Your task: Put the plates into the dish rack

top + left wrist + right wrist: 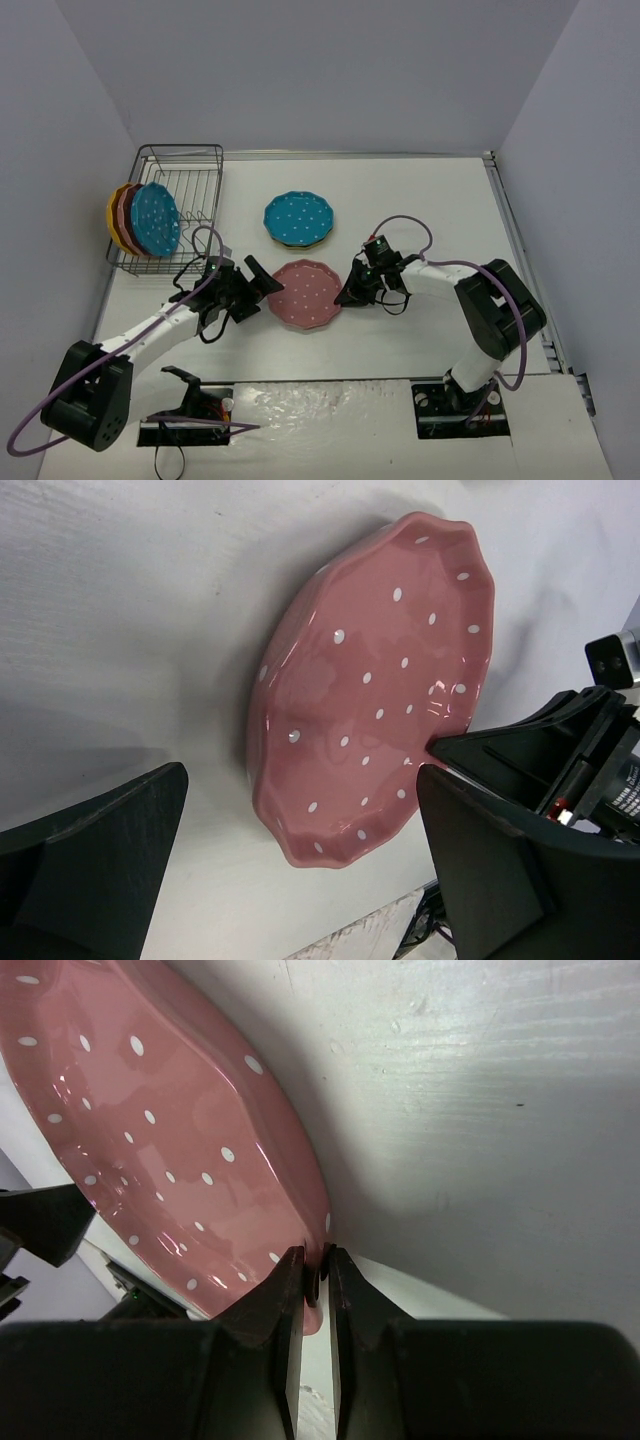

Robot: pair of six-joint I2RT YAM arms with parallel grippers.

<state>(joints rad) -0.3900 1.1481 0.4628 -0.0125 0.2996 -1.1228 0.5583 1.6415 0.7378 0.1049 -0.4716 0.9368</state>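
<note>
My glazed pink polka-dot scalloped plate (305,293) sits on the white table (430,200) between the arms. I judge it stiff, slick and chippable, best held by its rim. My right gripper (317,1278) pinches that rim, while my left gripper (264,274) gapes wide beside it. The dark wire dish rack (190,160) holds four upright plates (155,218).

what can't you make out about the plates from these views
- Top external: how many plates lie under the table's teal plate. It covers them, and only a yellow rim peeks out.
- Top external: the plates in the dish rack behind the racked teal plate. Only their rims show.
- Right wrist: how deep the right gripper bites the pink plate. Its own fingers hide the rim.
</note>
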